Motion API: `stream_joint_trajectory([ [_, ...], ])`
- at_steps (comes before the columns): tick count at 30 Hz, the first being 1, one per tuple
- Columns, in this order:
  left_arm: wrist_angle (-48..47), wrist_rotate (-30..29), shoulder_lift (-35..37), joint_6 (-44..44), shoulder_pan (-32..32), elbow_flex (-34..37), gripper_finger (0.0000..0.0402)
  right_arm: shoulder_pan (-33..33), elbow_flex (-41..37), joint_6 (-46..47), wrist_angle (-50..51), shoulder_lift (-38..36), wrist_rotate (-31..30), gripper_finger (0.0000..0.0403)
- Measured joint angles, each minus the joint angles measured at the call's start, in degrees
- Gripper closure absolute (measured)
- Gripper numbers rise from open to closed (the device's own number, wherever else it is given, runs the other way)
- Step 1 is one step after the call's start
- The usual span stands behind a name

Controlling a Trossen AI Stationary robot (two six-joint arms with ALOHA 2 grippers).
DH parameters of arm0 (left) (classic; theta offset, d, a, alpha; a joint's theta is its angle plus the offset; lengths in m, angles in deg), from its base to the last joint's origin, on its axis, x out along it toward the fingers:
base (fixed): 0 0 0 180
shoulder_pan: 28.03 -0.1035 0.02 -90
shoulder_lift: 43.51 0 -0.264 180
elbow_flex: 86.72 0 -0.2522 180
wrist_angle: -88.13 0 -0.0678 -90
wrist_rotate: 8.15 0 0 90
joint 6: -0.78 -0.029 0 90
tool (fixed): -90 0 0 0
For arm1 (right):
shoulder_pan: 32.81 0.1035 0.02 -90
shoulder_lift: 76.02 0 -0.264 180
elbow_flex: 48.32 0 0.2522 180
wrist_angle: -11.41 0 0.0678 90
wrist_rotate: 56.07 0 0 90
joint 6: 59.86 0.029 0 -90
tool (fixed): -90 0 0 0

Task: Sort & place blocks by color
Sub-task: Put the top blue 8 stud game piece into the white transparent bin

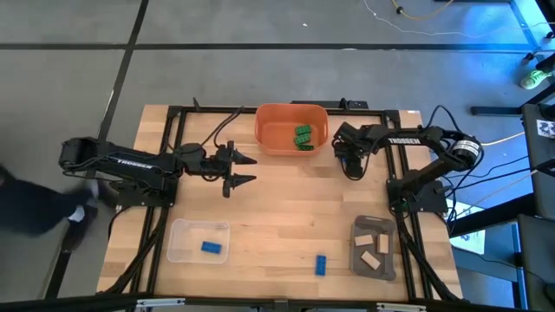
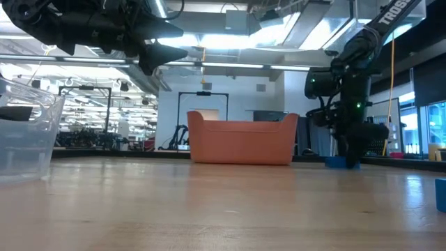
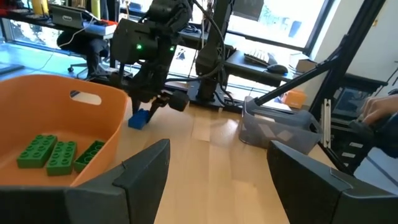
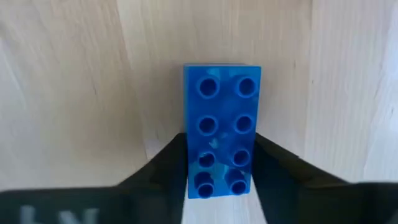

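Right tool (image 4: 219, 177) grips a blue brick (image 4: 221, 127), eight studs in two rows, flat on the wooden surface (image 1: 286, 208) just beside the orange bin (image 1: 269, 126); left tool (image 1: 245, 170) spread wide, well apart from the bin.

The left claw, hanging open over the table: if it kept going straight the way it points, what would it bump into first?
Probably nothing soon. The left claw points across bare tabletop toward the right claw, passing beside the orange bin. That claw and its blue block look first, though depth is unclear.

Green blocks (image 1: 303, 136) clustered upper centre, studs up. Blue block (image 4: 221, 129) upper right, flat on wood. Two more blue (image 1: 212, 248) (image 1: 320, 264) low; tan ones (image 1: 371, 250) lower right.
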Motion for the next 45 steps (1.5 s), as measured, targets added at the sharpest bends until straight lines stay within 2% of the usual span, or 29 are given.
stream_joint_trajectory([
  [3, 0.00, -0.02, 0.00, 0.00, 0.00, 0.00, 0.0140, -0.06, 0.16, 3.02, 2.57, -1.36, 0.91, 0.0266],
  [5, -0.14, 0.16, 0.00, 0.00, 0.00, 0.00, 0.0140, -0.06, 0.02, 5.72, 3.43, -3.77, 3.81, 0.0266],
  [8, -0.18, 0.98, 0.00, -0.02, 0.00, 0.00, 0.0140, 0.77, -0.39, 10.27, 2.33, -9.76, 9.71, 0.0266],
  [11, -0.17, 1.42, 0.00, -0.02, 0.00, 0.00, 0.0140, 3.90, -2.17, 14.40, -0.90, -17.34, 11.36, 0.0266],
  [15, -0.05, 1.42, 0.00, -0.02, 0.00, 0.00, 0.0140, 9.67, -5.93, 19.67, -11.07, -27.89, 11.40, 0.0266],
  [20, 0.76, 1.44, 0.00, -0.17, -0.02, 0.00, 0.0140, 16.42, -13.43, 25.38, -35.86, -36.30, 11.15, 0.0266],
  [24, 2.43, 1.46, 0.00, -1.80, -0.02, 0.00, 0.0140, 20.31, -19.44, 26.16, -57.15, -37.11, 7.99, 0.0266],
  [27, 3.51, 1.51, 0.00, -2.84, -0.02, 0.00, 0.0140, 21.76, -21.75, 25.18, -66.75, -36.31, 7.08, 0.0266],
  [36, 3.52, 1.51, 0.00, -9.38, -0.07, 0.00, 0.0140, 24.64, -21.92, 23.29, -66.92, -36.21, 3.29, 0.0266],
  [45, 3.50, -1.25, 0.00, -9.53, -0.07, 0.00, 0.0140, 25.75, -21.92, 22.49, -66.92, -36.21, 3.29, 0.0266],
])
